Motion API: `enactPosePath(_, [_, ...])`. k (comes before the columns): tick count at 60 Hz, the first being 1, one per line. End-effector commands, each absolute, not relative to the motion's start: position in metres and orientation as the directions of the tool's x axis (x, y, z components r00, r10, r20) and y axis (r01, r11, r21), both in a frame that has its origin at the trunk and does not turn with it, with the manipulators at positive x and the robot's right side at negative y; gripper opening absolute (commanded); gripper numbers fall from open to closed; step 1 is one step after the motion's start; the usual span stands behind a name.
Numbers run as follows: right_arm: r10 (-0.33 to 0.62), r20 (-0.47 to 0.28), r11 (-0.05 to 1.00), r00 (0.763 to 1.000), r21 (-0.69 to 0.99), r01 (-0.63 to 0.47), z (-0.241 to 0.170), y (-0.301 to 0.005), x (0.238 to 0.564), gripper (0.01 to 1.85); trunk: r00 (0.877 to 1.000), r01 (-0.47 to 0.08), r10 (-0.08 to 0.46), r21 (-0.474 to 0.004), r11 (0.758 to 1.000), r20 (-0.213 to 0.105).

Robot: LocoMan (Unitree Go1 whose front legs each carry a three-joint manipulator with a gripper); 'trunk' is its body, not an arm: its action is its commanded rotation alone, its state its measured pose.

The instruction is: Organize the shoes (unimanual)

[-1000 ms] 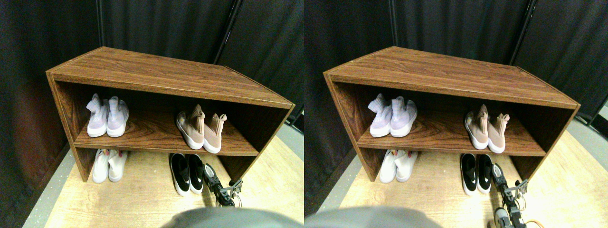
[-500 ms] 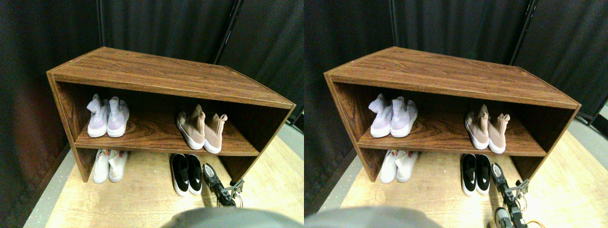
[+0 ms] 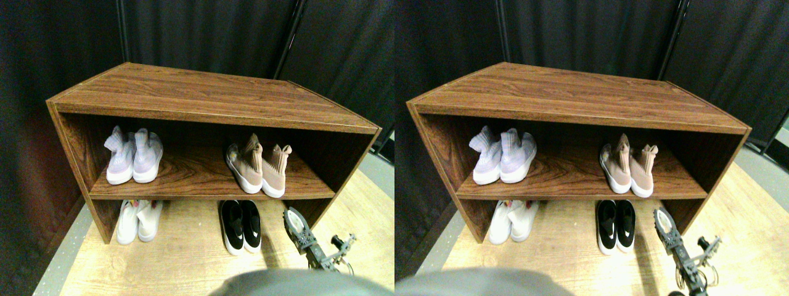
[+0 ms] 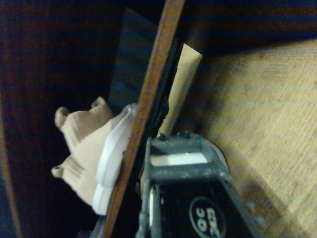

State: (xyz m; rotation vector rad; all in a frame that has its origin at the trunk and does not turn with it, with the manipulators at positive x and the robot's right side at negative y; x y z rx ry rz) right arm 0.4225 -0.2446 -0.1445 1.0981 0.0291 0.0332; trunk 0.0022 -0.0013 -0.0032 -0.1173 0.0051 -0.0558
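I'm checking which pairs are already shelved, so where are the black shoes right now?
In the stereo view, the black shoes sit on the floor under the shelf, right of the white pair and below the pinkish-beige pair.

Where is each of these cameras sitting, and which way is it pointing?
Stereo pair view: on the robot's body, looking forward and down at the wooden shoe rack and the floor before it; the right gripper reaches in at lower right.
Wrist view: on the right manipulator, turned sideways, looking along the gripper at the shelf edge.
Shared: both show the pinkish-beige shoes on the shelf, and the gripper.
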Motion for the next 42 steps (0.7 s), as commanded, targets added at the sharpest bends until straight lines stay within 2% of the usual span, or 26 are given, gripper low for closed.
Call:
enactPosePath(1, [0.102,0.059,0.427,0.993,0.899,-0.097,-0.125,-0.236,0.410,0.06,0.998,0.065,-0.062,-0.116,0.991,0.030])
enactPosePath(10, [0.146,0.088,0.433,0.985,0.890,-0.144,-0.106,-0.227,0.395,0.06,0.997,0.073,-0.068,-0.114,0.991,0.048])
enactPosePath(16, [0.186,0.168,0.459,0.968,0.857,-0.237,-0.088,-0.222,0.386,0.06,0.995,0.079,-0.072,-0.113,0.990,0.062])
enactPosePath(23, [0.216,0.215,0.472,0.952,0.831,-0.295,-0.070,-0.217,0.379,0.06,0.994,0.083,-0.073,-0.115,0.990,0.083])
enactPosePath(33, [0.250,0.252,0.469,0.935,0.813,-0.344,-0.055,-0.214,0.376,0.06,0.993,0.082,-0.071,-0.120,0.989,0.096])
enactPosePath(42, [0.237,0.264,0.462,0.935,0.816,-0.348,-0.050,-0.212,0.377,0.06,0.992,0.077,-0.064,-0.125,0.989,0.104])
